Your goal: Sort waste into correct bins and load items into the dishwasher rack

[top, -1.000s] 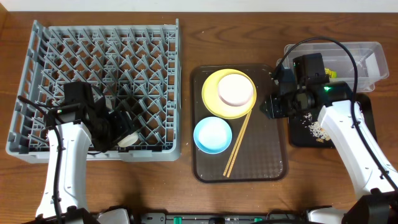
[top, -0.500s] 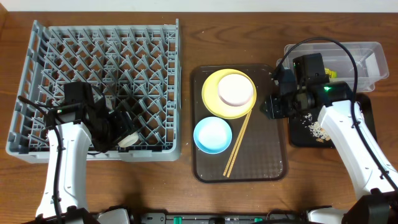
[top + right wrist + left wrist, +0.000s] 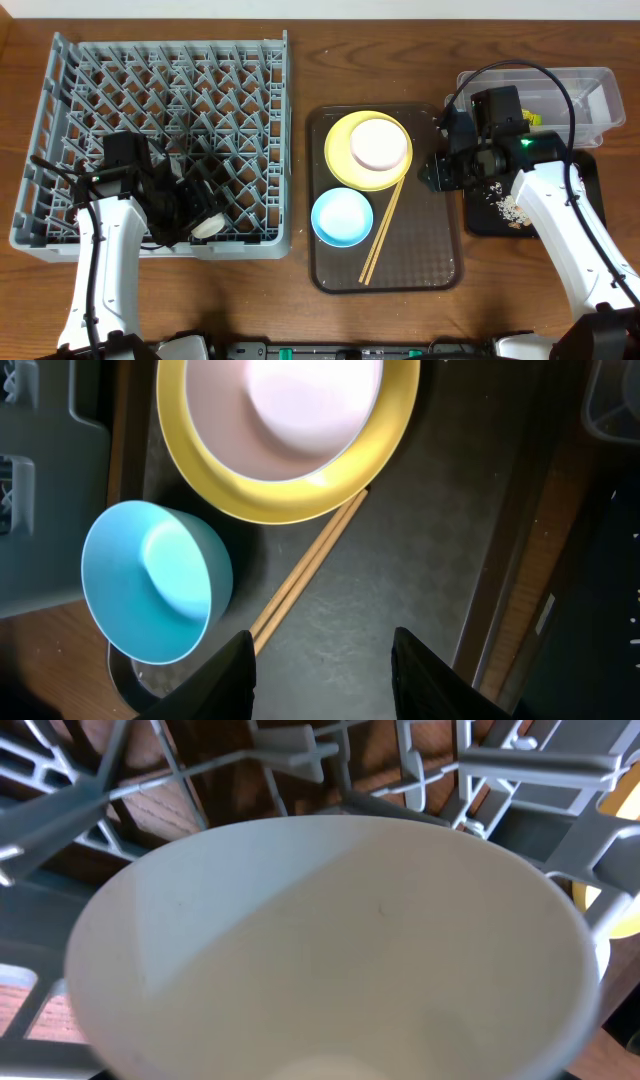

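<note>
My left gripper (image 3: 195,215) is low in the grey dishwasher rack (image 3: 160,80) near its front edge, shut on the small white cup (image 3: 208,227). The cup fills the left wrist view (image 3: 320,950) and hides the fingers. My right gripper (image 3: 432,172) is open and empty above the right side of the brown tray (image 3: 430,260). On that tray lie the yellow plate (image 3: 345,168) with the pinkish-white bowl (image 3: 379,144) on it, the light blue bowl (image 3: 342,217) and the chopsticks (image 3: 382,232). The right wrist view shows the blue bowl (image 3: 150,580) and chopsticks (image 3: 305,575) ahead of the open fingers (image 3: 322,670).
The clear tub (image 3: 590,85) stands at the back right with a green-yellow wrapper (image 3: 533,118) showing beside my right arm. The black tray (image 3: 590,175) in front of it holds white crumbs (image 3: 512,208). My right arm covers part of both.
The white cup in my left gripper has shifted slightly toward the rack's front edge. The right arm has not moved.
</note>
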Controlling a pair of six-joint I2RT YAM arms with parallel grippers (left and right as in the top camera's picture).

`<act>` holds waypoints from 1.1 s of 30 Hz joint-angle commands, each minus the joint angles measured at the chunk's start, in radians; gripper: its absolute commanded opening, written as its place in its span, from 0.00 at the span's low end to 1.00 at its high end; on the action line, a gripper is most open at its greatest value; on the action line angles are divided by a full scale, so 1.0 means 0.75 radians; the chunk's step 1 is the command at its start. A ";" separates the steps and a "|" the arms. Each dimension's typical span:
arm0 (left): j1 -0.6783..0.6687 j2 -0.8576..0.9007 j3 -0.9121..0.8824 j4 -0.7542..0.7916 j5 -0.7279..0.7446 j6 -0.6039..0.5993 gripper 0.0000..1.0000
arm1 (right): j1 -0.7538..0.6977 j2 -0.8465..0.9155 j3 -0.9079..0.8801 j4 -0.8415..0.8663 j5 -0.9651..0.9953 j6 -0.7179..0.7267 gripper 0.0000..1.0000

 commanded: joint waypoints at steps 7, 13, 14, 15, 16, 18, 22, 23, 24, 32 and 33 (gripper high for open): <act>0.007 0.008 -0.010 0.018 -0.055 -0.007 0.41 | -0.016 -0.014 0.012 -0.008 -0.001 -0.011 0.42; 0.007 0.008 -0.010 0.018 -0.055 -0.008 0.58 | -0.016 -0.014 0.012 -0.007 -0.001 -0.011 0.43; 0.007 0.008 -0.010 0.018 -0.055 -0.007 0.60 | -0.016 -0.014 0.012 -0.007 -0.001 -0.011 0.43; 0.007 0.008 -0.010 0.018 -0.055 -0.008 0.63 | -0.016 -0.014 0.012 -0.008 -0.001 -0.011 0.43; 0.007 0.008 -0.010 0.016 -0.054 -0.008 0.64 | -0.016 -0.014 0.012 -0.008 -0.001 -0.011 0.43; 0.007 0.008 -0.010 0.011 -0.054 -0.007 0.67 | -0.016 -0.014 0.012 -0.008 -0.001 -0.011 0.43; 0.007 0.008 -0.010 0.006 -0.055 -0.007 0.80 | -0.016 -0.014 0.012 -0.007 0.000 -0.011 0.43; 0.007 0.008 -0.010 0.006 -0.056 -0.007 0.81 | -0.016 -0.014 0.012 -0.007 0.000 -0.011 0.43; 0.007 0.008 -0.010 0.006 -0.056 -0.007 0.82 | -0.016 -0.014 0.012 -0.007 0.000 -0.011 0.43; 0.007 0.008 -0.010 0.015 -0.056 -0.007 0.82 | -0.016 -0.014 0.011 -0.008 0.000 -0.011 0.43; 0.007 0.008 -0.010 0.016 -0.056 -0.007 0.82 | -0.016 -0.014 0.011 -0.008 0.000 -0.011 0.43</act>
